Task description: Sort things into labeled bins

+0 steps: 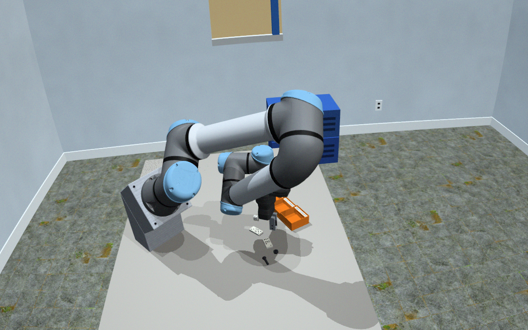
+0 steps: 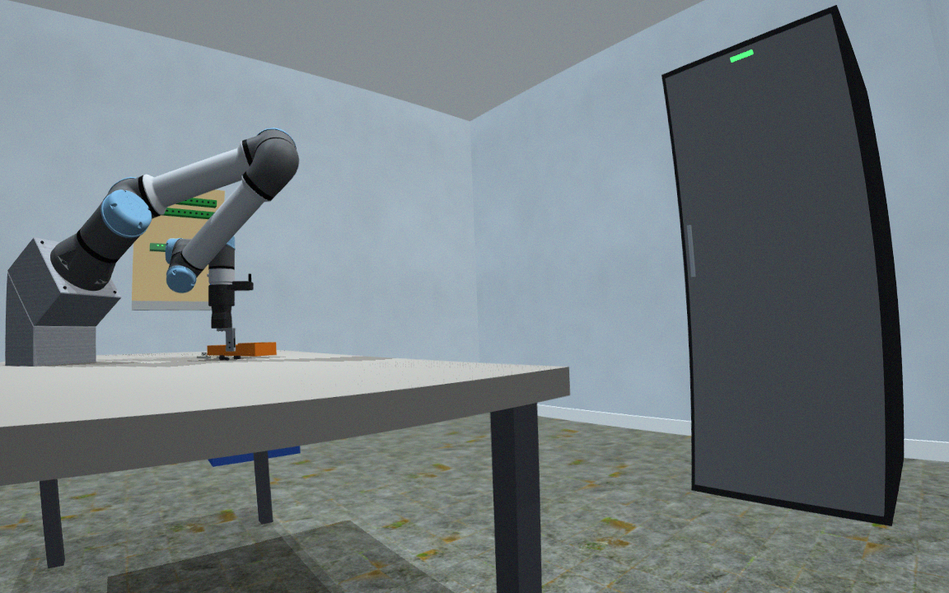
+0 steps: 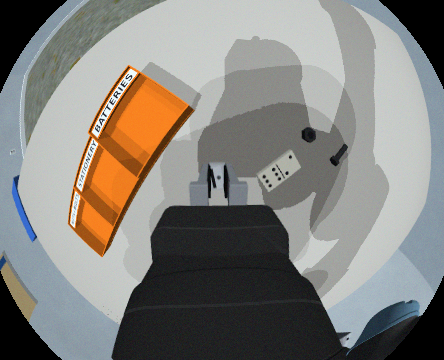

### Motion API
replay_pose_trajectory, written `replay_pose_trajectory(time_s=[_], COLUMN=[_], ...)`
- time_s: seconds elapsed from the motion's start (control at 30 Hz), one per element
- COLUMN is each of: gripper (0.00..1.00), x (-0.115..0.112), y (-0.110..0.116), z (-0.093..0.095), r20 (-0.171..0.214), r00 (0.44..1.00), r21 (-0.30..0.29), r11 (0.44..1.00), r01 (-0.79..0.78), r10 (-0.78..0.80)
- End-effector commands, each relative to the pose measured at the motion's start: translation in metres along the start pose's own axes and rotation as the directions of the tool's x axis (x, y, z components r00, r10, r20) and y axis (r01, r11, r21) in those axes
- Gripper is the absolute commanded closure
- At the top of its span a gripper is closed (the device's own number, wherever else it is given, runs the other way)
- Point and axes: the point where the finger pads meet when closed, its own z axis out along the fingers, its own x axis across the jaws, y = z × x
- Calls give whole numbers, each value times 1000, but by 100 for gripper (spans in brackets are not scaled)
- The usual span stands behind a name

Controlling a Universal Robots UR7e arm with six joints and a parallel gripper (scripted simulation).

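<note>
An orange bin [image 1: 290,211] with several compartments stands on the table; in the wrist view [image 3: 125,156] one label reads BATTERIES, another looks like STATIONERY, and the third is unreadable. My gripper [image 1: 272,224] hangs just left of the bin, a little above the table, and also shows in the side view [image 2: 230,346]. In the wrist view the gripper [image 3: 217,183] is shut on a small pale thing [image 3: 216,179] with a dark mark; I cannot tell its kind. Two dominoes [image 1: 255,230] [image 1: 267,243], a white die [image 1: 254,216], a black nut [image 1: 275,251] and a black bolt [image 1: 265,259] lie on the table.
The arm's grey base block [image 1: 151,213] stands at the table's left. The wrist and gripper [image 1: 253,184] hang low over the things. A blue cabinet [image 1: 327,127] stands behind the table.
</note>
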Motion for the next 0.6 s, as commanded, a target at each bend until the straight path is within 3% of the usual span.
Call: replay_pose_trajectory(time_s=[0.0, 0.3, 0.57], gripper=[68, 68, 68], x=[1, 0, 0], y=[1, 1, -1], z=[-16, -43, -43], r20=[-2, -2, -1], r00=[1000, 1000, 1000], r21=[-4, -4, -1], r11=[1000, 1000, 1000], r01=[1, 1, -2], r10=[-1, -1, 2])
